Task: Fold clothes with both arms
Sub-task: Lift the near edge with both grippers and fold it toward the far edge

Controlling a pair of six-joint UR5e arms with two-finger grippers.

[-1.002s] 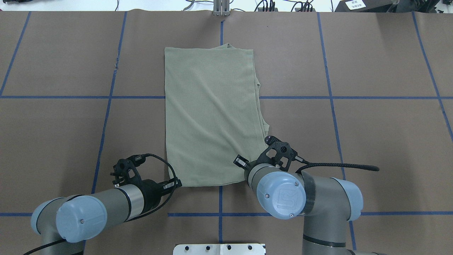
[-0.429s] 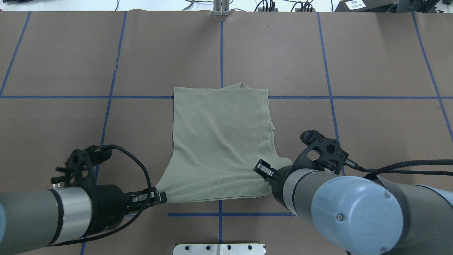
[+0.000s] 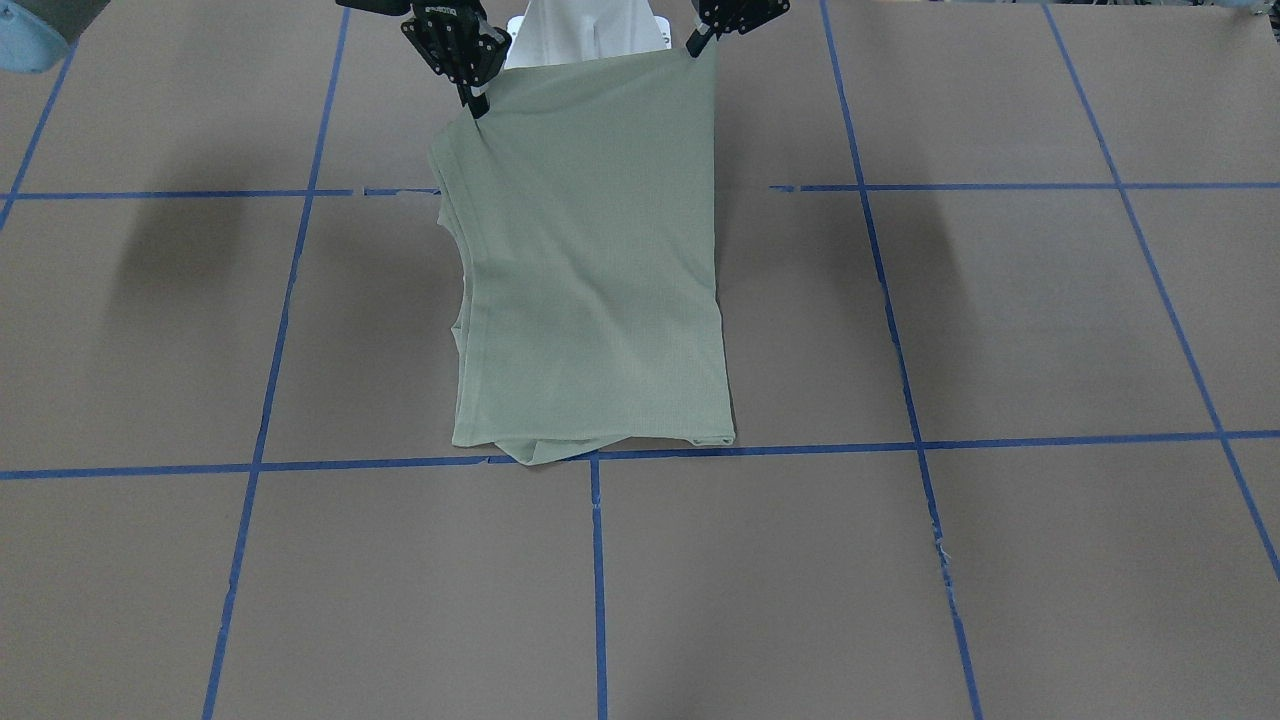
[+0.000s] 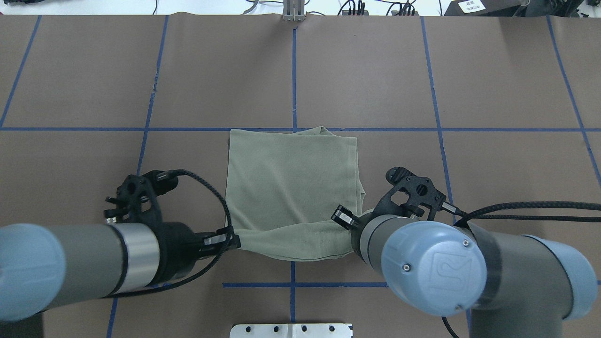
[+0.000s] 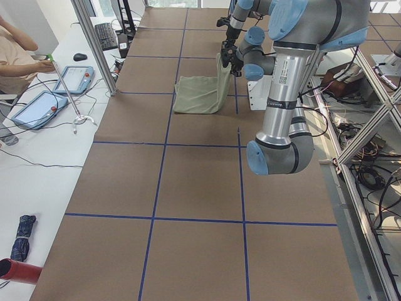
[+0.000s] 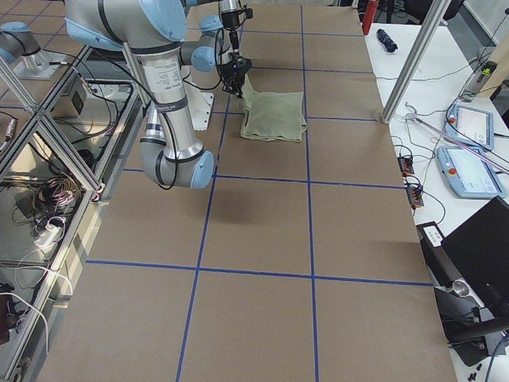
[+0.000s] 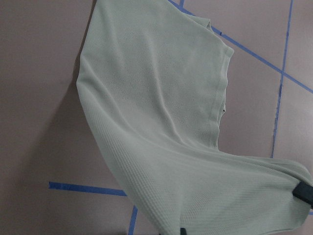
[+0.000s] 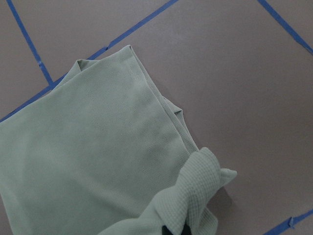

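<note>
The pale sage-green shirt (image 4: pixel 291 188) lies folded into a rectangle in the middle of the brown table (image 4: pixel 493 84). Its edge nearest the robot is raised off the surface and its far edge rests near a blue tape line. My left gripper (image 4: pixel 235 241) is shut on the near left corner, and my right gripper (image 4: pixel 351 227) is shut on the near right corner. From across the table the shirt (image 3: pixel 590 280) hangs from the left gripper (image 3: pixel 695 45) and right gripper (image 3: pixel 478 108). Cloth (image 8: pixel 195 191) bunches at the right fingertips. The shirt (image 7: pixel 161 122) drapes away from the left hand.
Blue tape lines (image 4: pixel 293 70) grid the table. The white pedestal plate (image 4: pixel 291 330) sits at the near edge between the arms. Cables and boxes (image 4: pixel 357 7) line the far edge. A person (image 5: pixel 15 56) and tablets (image 5: pixel 69 78) are at a side desk.
The shirt lay flat and long; both grippers have since lifted its near corners and pulled back, dragging the far edge toward the robot. The near edge now sags between them.
</note>
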